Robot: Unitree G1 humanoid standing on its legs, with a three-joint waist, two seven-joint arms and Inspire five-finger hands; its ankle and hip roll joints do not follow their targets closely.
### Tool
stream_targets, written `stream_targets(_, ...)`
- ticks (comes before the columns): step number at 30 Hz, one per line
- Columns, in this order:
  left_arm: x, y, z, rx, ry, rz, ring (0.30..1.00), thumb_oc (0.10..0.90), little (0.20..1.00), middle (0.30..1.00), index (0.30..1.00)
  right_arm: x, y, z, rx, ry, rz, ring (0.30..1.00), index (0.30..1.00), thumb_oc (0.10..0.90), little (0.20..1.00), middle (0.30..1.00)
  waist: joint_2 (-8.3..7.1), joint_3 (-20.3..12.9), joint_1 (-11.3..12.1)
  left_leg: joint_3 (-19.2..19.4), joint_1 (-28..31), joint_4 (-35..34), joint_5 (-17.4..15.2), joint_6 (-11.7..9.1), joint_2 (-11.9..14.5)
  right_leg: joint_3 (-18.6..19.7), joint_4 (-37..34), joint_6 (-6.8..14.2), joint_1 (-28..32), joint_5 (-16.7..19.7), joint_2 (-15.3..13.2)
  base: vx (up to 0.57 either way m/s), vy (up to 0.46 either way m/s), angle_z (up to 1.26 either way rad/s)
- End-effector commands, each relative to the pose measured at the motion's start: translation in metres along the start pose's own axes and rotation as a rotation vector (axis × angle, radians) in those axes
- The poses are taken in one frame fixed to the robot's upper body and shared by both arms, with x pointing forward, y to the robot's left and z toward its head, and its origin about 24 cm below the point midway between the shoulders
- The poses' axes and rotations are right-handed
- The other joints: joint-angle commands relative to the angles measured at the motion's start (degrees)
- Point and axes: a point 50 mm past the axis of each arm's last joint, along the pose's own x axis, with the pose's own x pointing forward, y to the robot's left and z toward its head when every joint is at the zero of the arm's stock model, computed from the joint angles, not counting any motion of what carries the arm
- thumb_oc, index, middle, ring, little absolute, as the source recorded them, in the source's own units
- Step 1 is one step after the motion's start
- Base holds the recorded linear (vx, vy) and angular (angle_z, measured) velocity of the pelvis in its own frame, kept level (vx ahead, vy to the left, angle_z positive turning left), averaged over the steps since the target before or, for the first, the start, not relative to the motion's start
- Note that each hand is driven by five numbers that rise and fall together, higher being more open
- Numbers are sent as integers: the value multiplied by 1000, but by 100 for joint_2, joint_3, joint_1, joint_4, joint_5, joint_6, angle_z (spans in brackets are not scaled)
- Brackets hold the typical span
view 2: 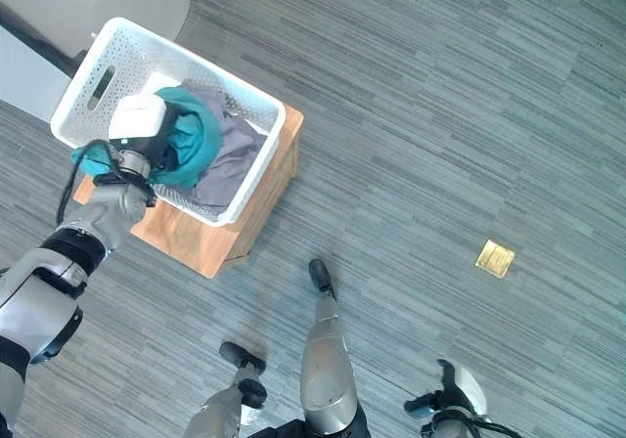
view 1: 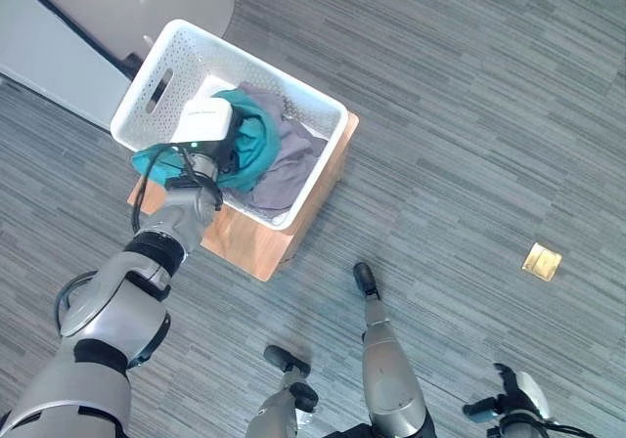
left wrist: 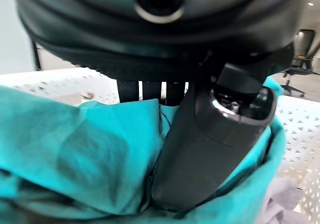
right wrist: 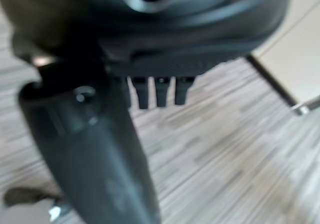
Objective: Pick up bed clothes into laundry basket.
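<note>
The left robot hand (left wrist: 210, 149) pressed into the teal cloth (view 1: 249, 145), its grip impossible to judge. The cloth draped over the basket (view 1: 161, 86) rim, leaving the grey clothes (view 1: 289, 169) largely in view. The right robot hand (right wrist: 95, 149) hung open over the floor (right wrist: 215, 149).

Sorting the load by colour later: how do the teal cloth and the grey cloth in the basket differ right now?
The teal cloth is bright and hangs partly over the white basket rim; the grey cloth is dull and lies wholly inside. The left hand is buried in the teal cloth and does not touch the grey one. Both are crumpled in the basket.
</note>
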Motion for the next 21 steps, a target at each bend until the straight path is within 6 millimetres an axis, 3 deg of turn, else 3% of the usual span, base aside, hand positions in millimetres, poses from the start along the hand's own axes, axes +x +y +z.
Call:
stream_targets(1,27,83,0,-21,-34,337,300,400,300,300,300,-10,-2,-33,-53,93,-16,900,900,800,900,900,67,-343,-43,-359,-8,11,135,-341,572,-328,303,411,-140,-579,-106,16,-5,-13)
stream_targets(2,28,86,3,-9,-52,349,300,400,300,300,300,-10,-1,-32,-51,89,-10,900,900,800,900,900,74,-344,-60,-359,-19,11,123,-341,568,-317,311,408,-160,-571,-111,35,-4,-9)
stream_targets(3,28,86,7,9,-71,349,900,800,900,900,900,-9,0,-29,-49,82,-5,900,900,800,900,900,81,-346,-77,-357,-28,11,120,-342,569,-299,315,410,-177,-570,-121,39,3,-5)
stream_targets(9,31,88,12,44,-84,335,900,800,900,900,900,-6,8,-15,-30,40,22,900,900,800,900,900,203,-415,-133,-364,29,11,53,-338,551,-256,299,400,-137,-581,-123,51,1,-4)
stream_targets(16,30,123,40,-352,-161,490,900,800,900,900,900,-7,10,-11,-9,27,38,900,900,800,900,900,203,-631,-8,-545,271,11,44,-362,603,-470,209,336,302,-698,-59,29,-61,5)
stream_targets(21,25,124,53,-519,-206,493,900,800,900,900,900,-3,10,-2,-2,17,52,900,900,800,900,900,112,-798,175,-622,498,11,56,-384,660,-642,161,307,679,-768,7,14,-60,18)
